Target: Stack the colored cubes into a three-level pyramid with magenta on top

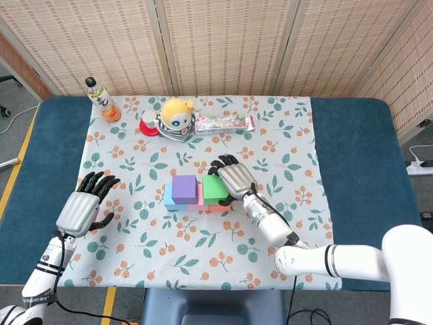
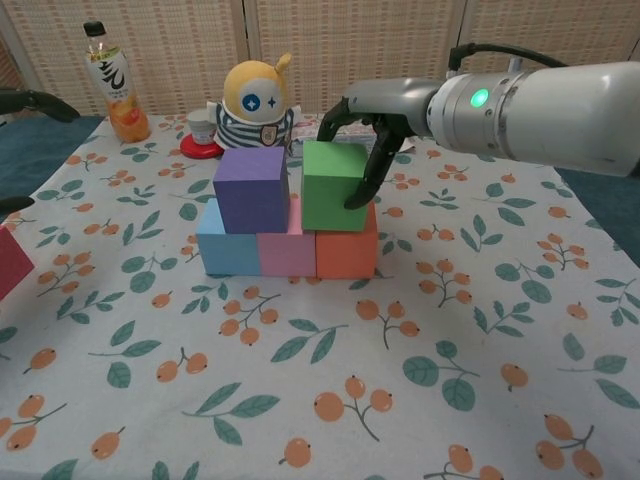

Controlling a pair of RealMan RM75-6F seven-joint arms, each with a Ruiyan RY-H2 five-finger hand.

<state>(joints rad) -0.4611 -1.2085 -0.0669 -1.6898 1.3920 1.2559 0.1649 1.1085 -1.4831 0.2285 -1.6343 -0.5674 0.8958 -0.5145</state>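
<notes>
The green foam cube [image 2: 334, 185] sits on the second level of the stack, resting across the pink cube [image 2: 287, 248] and the orange cube [image 2: 347, 250] of the bottom row, just beside the purple cube [image 2: 250, 188], which rests on the light blue cube [image 2: 227, 247] and the pink one. The right hand [image 2: 372, 112] grips the green cube from above, its dark fingers [image 2: 362, 184] curled down over the cube's right face and back edge. The three bottom cubes stand touching in a line on the white tablecloth printed with orange berries and green leaves [image 2: 420, 350]. Far to the left, the magenta cube [image 2: 12, 260] lies at the cloth's edge, mostly hidden in the head view under the left hand [image 1: 81, 205], which hangs over it with fingers spread and holds nothing. At the back of the cloth stand a bottle of orange drink [image 2: 115, 84], a yellow-headed striped toy figure [image 2: 254, 103], a small cup on a red saucer [image 2: 203, 134] and a flat printed packet [image 2: 345, 140].
</notes>
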